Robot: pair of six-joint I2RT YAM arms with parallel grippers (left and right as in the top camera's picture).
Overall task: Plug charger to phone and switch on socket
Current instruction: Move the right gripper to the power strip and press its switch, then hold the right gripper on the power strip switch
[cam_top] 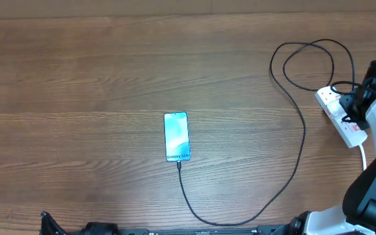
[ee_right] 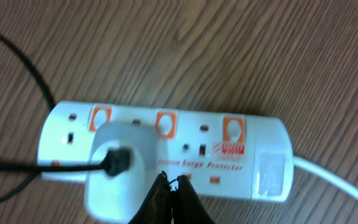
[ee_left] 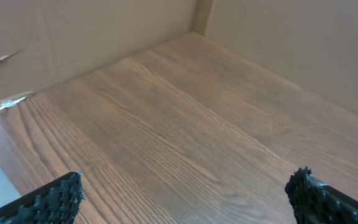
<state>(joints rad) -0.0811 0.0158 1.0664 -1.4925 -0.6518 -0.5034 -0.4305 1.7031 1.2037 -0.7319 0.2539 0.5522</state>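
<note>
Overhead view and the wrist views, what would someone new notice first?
The phone, its light blue screen glowing, lies alone in the middle of the wooden table, with the black charger cable running from its near end in a wide curve to the right. There the right gripper, shut, hovers right over the white socket strip, where a white adapter sits plugged in.
</note>
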